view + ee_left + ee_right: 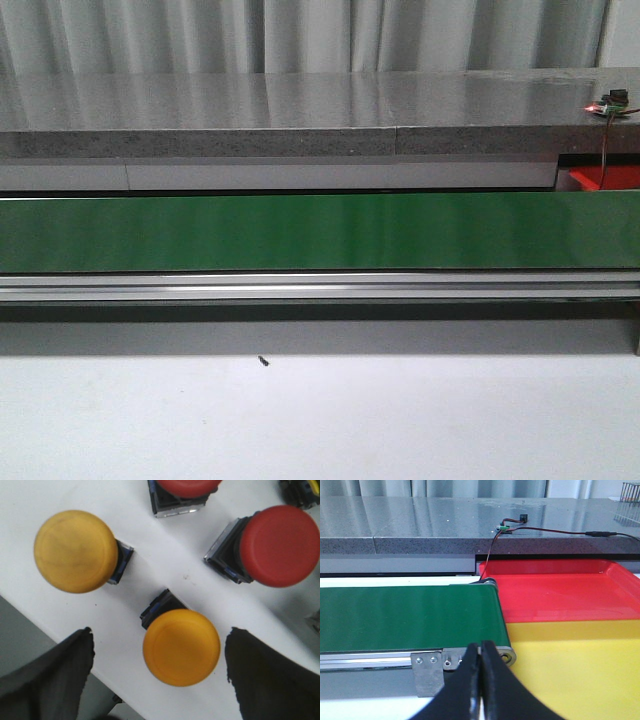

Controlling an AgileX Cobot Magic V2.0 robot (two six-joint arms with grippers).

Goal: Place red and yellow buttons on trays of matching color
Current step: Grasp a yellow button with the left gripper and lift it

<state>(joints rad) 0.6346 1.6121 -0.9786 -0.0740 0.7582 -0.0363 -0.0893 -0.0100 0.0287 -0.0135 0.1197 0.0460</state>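
Hovering left gripper (159, 672): it hangs over a white table (150, 545) strewn with buttons — its dark jaws stand wide apart, one on each side of an orange-yellow button, touching nothing.
Orange-yellow button (181, 647): mushroom cap facing the left wrist camera, dark base peeking out from behind it, sitting between the two jaws with clear white surface on both sides.
Pale yellow button (75, 550): lies near the first one, cap slightly scuffed, its base pointing toward the middle of the group.
Red button (279, 546): large red cap on a dark and clear base, lying tilted on its side, well apart from the yellow pair.
Second red button (187, 490): only partly in the left wrist view, cut off by the edge, cap above a clear square base.
Right gripper (481, 680): jaws pressed together with nothing between them, held low in front of the belt's end.
Conveyor belt (320, 232): green, running across the front view on a metal frame, bare of buttons.
Red tray (560, 592): sits just past the belt's end, farther from the robot.
Yellow tray (580, 665): directly against the red one, nearer the robot — neither tray shows a button on it.
Wired module (503, 528): small board with red and black leads, resting on the grey stone ledge (300, 110) behind the belt.
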